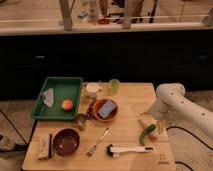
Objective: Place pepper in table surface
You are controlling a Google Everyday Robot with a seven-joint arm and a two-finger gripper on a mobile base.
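The pepper (146, 134), slim, curved and green, lies on the table surface (130, 97) near its right edge, just above the brush. My gripper (153, 121) hangs from the white arm (172, 97) that comes in from the right. It is directly over the pepper's upper end, very close to it. I cannot tell whether they touch.
A white-handled brush (127, 149) lies along the front edge, with a fork (97, 141) and a dark red bowl (66, 141) to its left. An orange bowl (106, 109), a pale green cup (114, 86) and a white cup (92, 90) sit mid-table. A green tray (56, 82) holds an orange fruit.
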